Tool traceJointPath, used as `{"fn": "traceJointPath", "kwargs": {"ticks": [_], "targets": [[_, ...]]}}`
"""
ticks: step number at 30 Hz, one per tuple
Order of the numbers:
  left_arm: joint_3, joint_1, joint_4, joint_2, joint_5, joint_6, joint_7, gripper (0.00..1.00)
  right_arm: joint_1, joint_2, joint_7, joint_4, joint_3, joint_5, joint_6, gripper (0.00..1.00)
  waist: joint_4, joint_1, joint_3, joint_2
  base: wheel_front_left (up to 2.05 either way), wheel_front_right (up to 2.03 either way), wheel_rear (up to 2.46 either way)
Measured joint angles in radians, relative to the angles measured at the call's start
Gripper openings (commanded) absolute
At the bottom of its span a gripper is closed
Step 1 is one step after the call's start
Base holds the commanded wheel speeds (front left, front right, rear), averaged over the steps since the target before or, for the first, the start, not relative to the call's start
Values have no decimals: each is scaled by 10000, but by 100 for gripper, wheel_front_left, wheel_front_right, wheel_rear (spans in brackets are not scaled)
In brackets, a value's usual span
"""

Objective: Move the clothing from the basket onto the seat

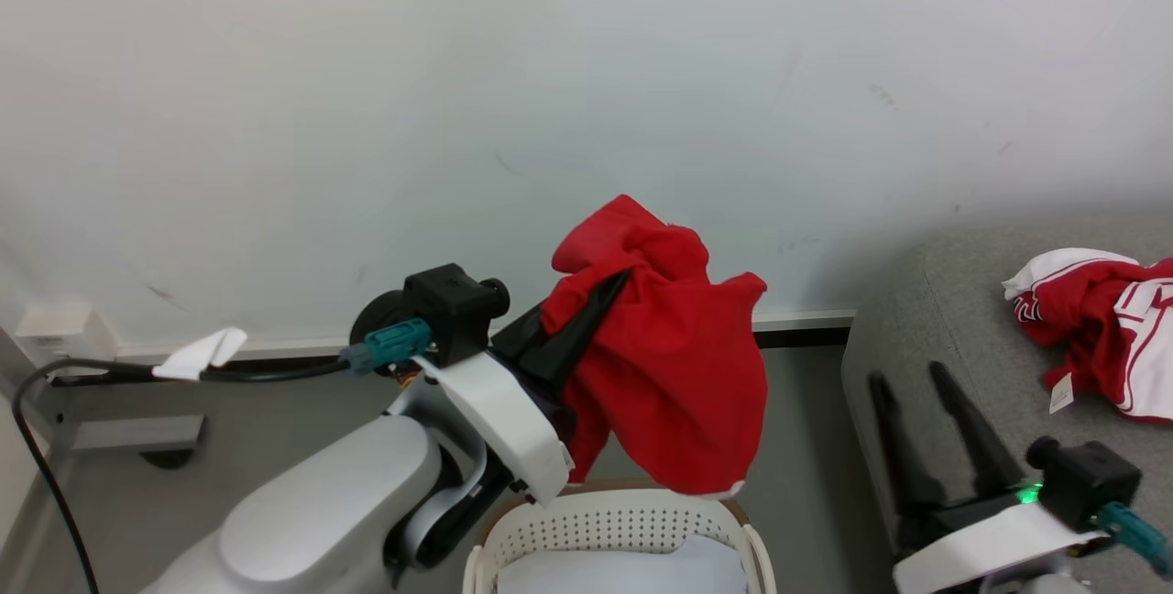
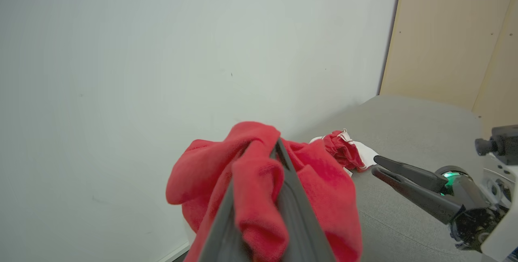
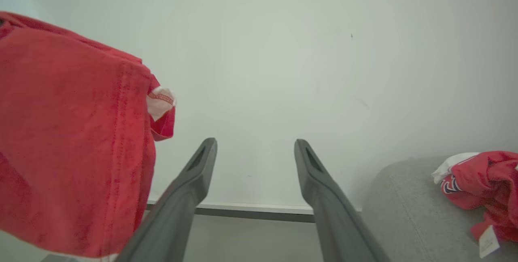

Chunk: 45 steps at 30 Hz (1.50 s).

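One pale wall (image 1: pixel 458 71) takes up the background. One seat (image 1: pixel 953 319), grey and rounded, stands at the right. One basket (image 1: pixel 623 521) sits at bottom centre, cream with a tan rim. Inside it shows one pale sheet (image 1: pixel 632 571). The picture's edge cuts the basket off, so whatever else it holds is perhaps hidden.

Two red garments are in sight. The hanging garment (image 1: pixel 678 374) is in the air just above the basket's rim, bunched over the left gripper (image 1: pixel 623 280), whose two dark fingers are pinched together on the fabric. The lying garment (image 1: pixel 1100 328), red with white stripes and a small white tag, rests crumpled on the seat, well apart from the basket.

The right gripper (image 1: pixel 907 374) is over the seat's near-left edge, with its fingers spread wide and nothing between them.
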Motion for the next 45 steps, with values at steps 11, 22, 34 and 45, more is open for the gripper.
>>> {"fn": "traceJointPath", "kwargs": {"ticks": [11, 22, 34, 45], "targets": [[-82, 58, -128, -33, -79, 50, 96, 0, -293, -702, -2, -968, 3110, 2188, 0, 100, -118, 1, 62, 0, 0, 0, 0], [-568, -14, -408, -616, -82, -274, 314, 0, -1919, -844, 0, 349, 5474, 3501, 0, 100, 289, 1, 77, 0, 0, 0, 0], [-1267, -37, -545, -1198, -127, -646, 717, 0, -2951, -602, 0, 1080, 6042, 4013, 0, 100, 1313, 1, 6, 0, 0, 0, 0], [-1505, 56, -165, -1335, -247, -782, 871, 0, -2855, -219, 0, 782, 5187, 3145, 0, 100, 2013, 1, -59, -1, 0, 0, 0]]}}
